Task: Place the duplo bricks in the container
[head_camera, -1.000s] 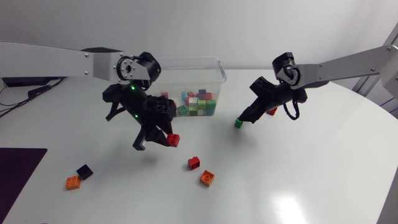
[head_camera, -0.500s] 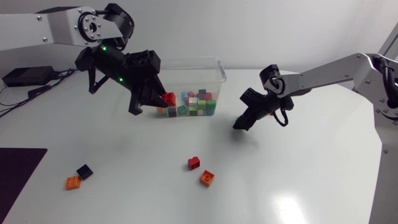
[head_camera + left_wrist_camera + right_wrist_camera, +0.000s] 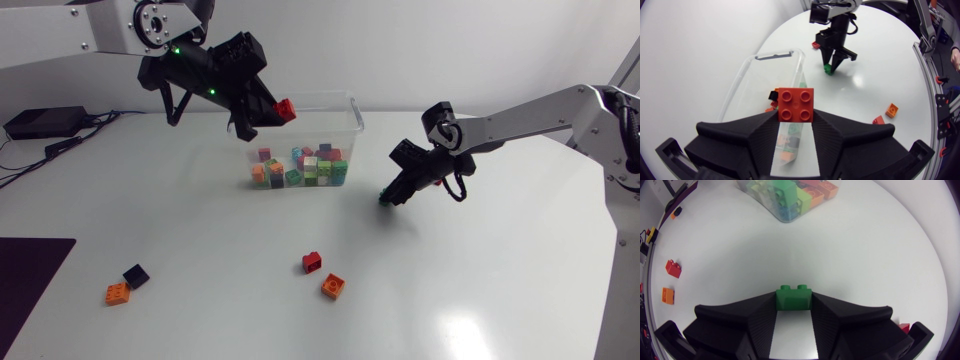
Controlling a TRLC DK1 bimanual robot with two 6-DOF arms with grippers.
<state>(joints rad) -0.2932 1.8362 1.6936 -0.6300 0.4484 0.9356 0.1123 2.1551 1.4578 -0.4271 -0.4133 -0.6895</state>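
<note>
White table (image 3: 480, 260) carries a clear container (image 3: 352, 108) already holding many bricks. The left gripper (image 3: 796, 117) is clamped on a red brick (image 3: 796, 104) above it, and the right gripper (image 3: 793, 307) is closed on a green brick (image 3: 793, 299) low nearby. By my reckoning at least four loose bricks remain: red (image 3: 313, 262), orange (image 3: 333, 287), black (image 3: 135, 276) and orange (image 3: 118, 294).

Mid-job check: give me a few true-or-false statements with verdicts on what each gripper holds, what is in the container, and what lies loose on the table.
1. The left gripper is shut on a red brick. True.
2. The right gripper holds nothing. False: a green brick sits clamped between its fingers.
3. The container is empty. False: it holds a heap of mixed-colour bricks.
4. A black brick lies next to an orange brick on the table. True.
</note>
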